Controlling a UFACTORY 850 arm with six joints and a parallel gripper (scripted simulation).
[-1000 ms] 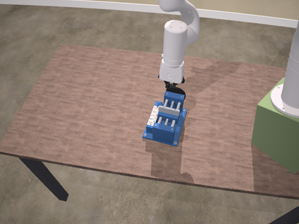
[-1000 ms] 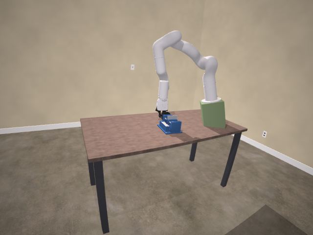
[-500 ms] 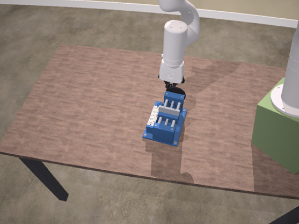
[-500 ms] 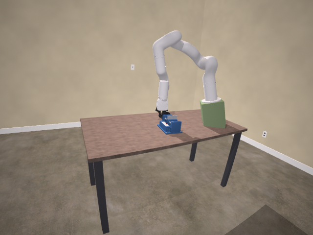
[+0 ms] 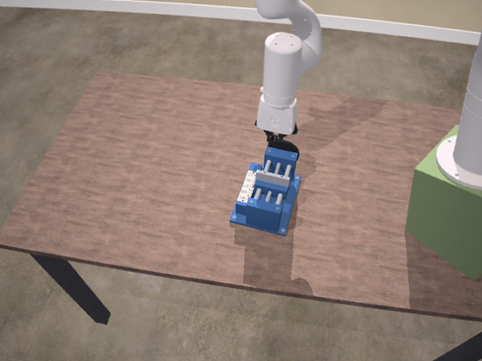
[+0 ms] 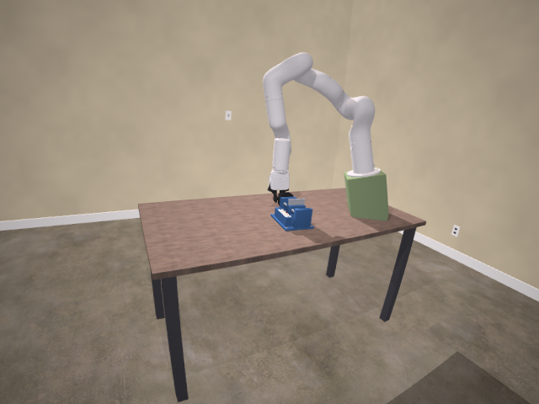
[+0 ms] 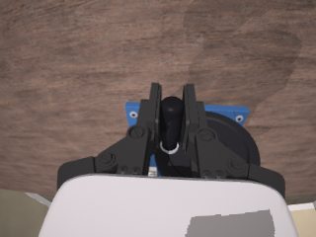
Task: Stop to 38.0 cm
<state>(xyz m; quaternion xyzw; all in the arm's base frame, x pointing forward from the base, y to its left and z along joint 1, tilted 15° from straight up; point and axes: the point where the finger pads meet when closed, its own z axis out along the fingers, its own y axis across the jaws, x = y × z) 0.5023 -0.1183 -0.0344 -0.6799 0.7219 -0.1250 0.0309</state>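
The arm [image 6: 278, 108] is smooth matt white, built of rounded tubular links with bulging elbow joints and faint seam lines. Its round white flange [image 5: 446, 164], ringed with small screws, sits on a green block pedestal [image 5: 443, 218]. The gripper [image 7: 172, 115] has black linkage fingers with black pivot screws, below a white housing bearing a grey patch.
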